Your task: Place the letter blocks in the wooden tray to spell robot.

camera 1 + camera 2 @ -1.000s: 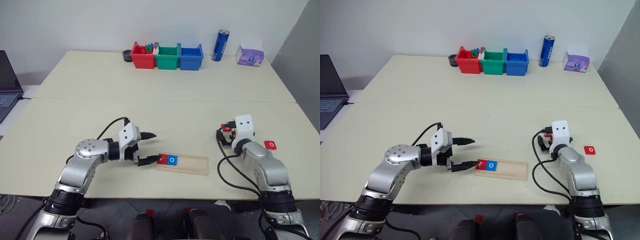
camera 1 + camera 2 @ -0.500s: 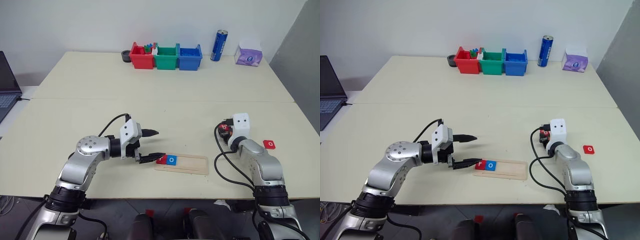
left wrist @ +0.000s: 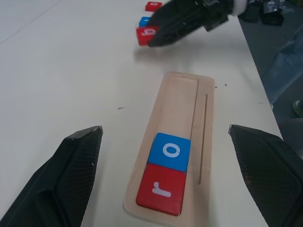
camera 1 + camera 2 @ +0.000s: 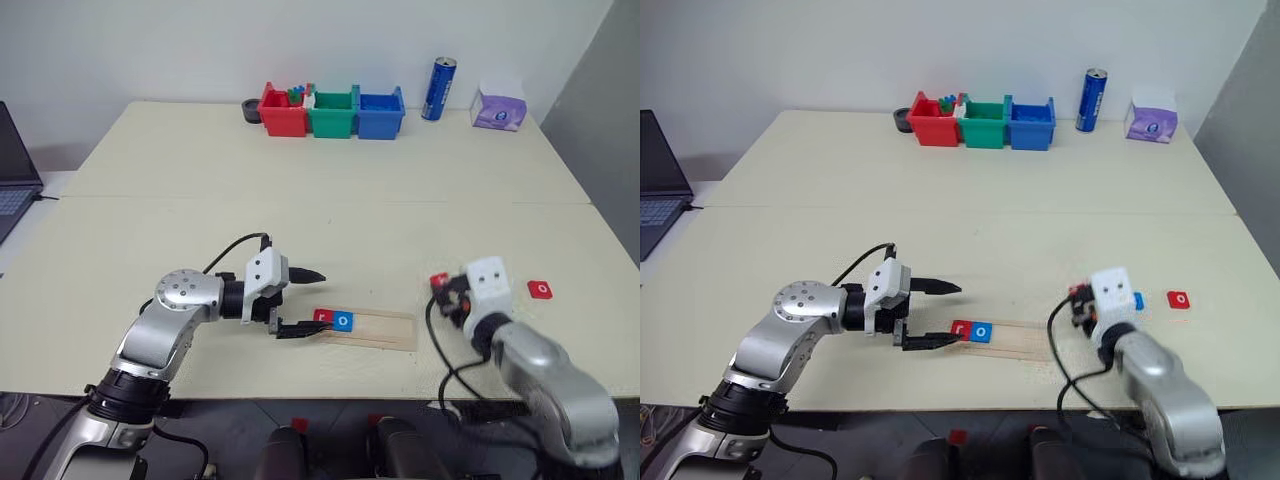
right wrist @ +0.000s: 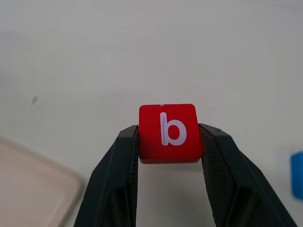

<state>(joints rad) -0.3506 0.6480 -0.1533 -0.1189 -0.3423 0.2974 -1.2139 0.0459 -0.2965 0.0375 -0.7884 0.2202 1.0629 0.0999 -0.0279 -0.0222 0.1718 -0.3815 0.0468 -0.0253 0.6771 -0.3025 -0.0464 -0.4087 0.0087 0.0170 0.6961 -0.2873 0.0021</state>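
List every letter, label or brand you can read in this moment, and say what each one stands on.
"r": red block, first in the wooden tray.
"o": blue block, next to it in the tray.
"b": red block, held in the right tool.
"o": red block, loose on the table.
Blue can and purple packet: print too small to read.

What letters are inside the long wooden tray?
The wooden tray holds a red r block at its near end and a blue o block touching it. The rest of the groove is bare wood, with nothing covering it.
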